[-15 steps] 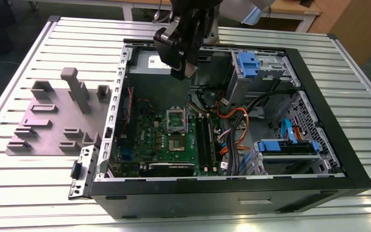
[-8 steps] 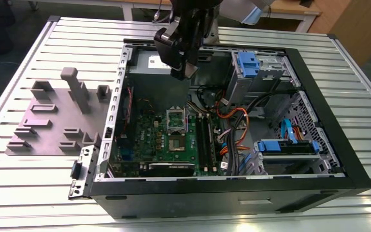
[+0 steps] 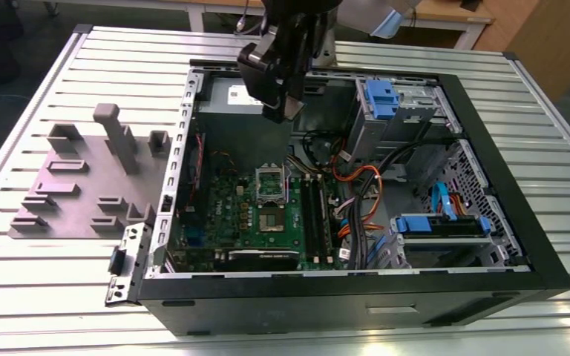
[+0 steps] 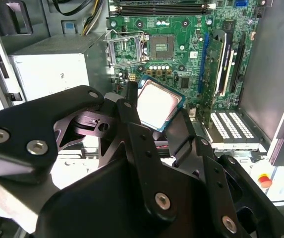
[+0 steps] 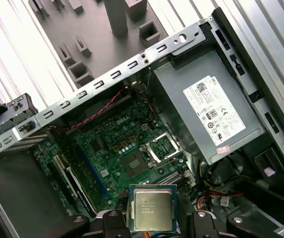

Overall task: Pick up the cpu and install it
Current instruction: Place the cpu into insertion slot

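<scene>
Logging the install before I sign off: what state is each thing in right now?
cpu: held in the air, metal top showing.
gripper: shut on the cpu's edges.
socket: cover swung open, empty.
case: on its side, panel off.

The exterior view looks steeply down from high above the slatted table (image 3: 27, 297), standing far enough back to take in the whole open computer case (image 3: 364, 308) and the gripper (image 3: 277, 113) hanging over it. Both wrist views sit close behind the gripper and face down past the cpu (image 4: 156, 101) (image 5: 151, 208) clamped in its fingers. The first wrist view faces toward the grey fixture (image 5: 94, 29), the second the opposite way; all three views share the green motherboard (image 3: 235, 215) (image 4: 191, 29) (image 5: 107, 144)
</scene>
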